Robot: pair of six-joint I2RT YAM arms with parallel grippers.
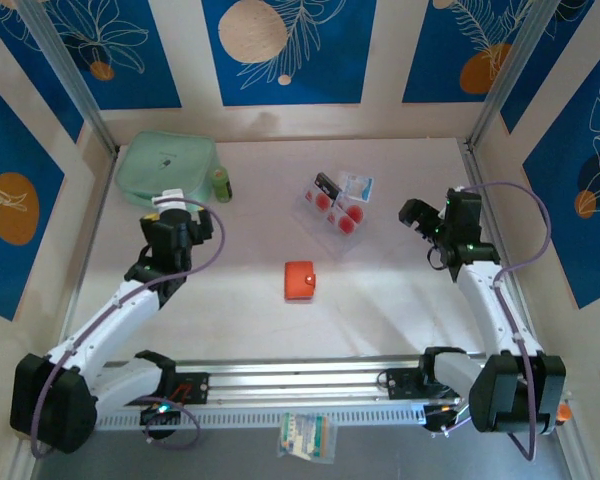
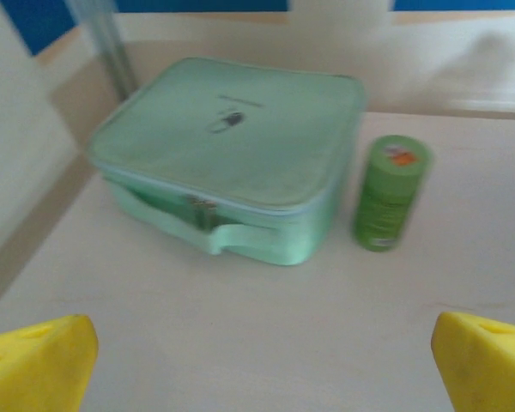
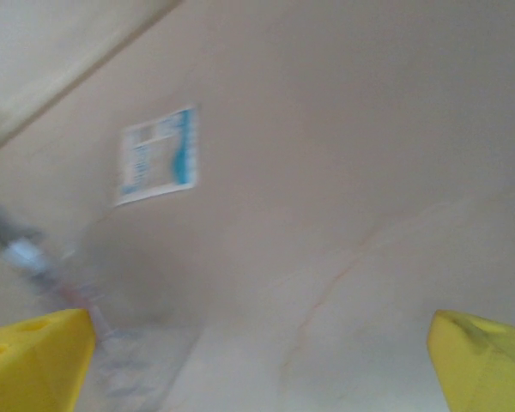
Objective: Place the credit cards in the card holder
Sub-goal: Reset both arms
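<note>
Beyond the card holder (image 1: 299, 279), credit cards (image 1: 337, 208) lie beside a small packet (image 1: 357, 186).

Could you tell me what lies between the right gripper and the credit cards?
Nothing: in the top view, the table between the right gripper and the credit cards is bare.

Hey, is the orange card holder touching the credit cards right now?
No, in the top view the card holder lies on its own, nearer the arms, with a plain gap between it and the cards.
</note>
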